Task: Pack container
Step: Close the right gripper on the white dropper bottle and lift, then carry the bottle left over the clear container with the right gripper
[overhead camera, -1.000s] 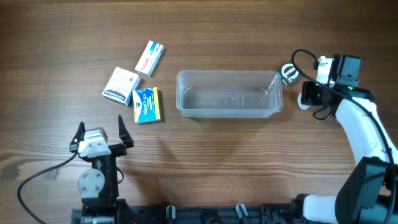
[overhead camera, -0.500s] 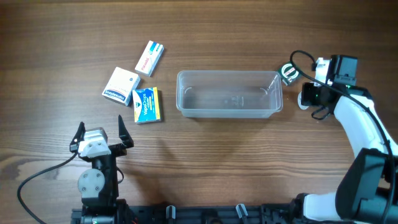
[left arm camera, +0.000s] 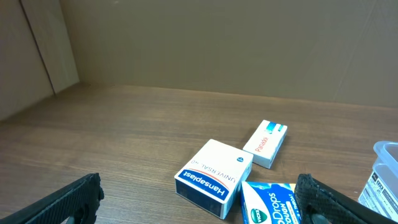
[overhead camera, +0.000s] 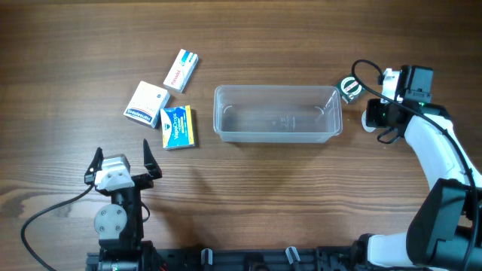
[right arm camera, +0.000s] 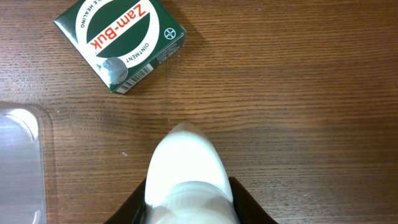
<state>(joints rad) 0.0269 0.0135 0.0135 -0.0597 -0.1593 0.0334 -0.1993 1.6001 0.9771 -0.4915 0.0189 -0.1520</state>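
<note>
- The left claw [overhead camera: 121, 154] hovers over the near left part of the brown wooden bench [overhead camera: 263, 196], its fingers spread wide with nothing between them.
- Beyond it lies a small blue-and-white carton [overhead camera: 178, 126], touching a white carton with a dark blue band [overhead camera: 146, 104].
- The clear rectangular plastic tub container [overhead camera: 277, 120] sits mid-bench, long side across, right of those cartons.
- Just off its right end, the right claw [overhead camera: 375, 114] is closed around a smooth white rounded object [right arm camera: 186, 165].
- Past that lies a dark green Zam-Buk box [right arm camera: 120, 43], near the tub's far right corner.
- Farthest back is a white carton with red lettering [overhead camera: 181, 70].
</note>
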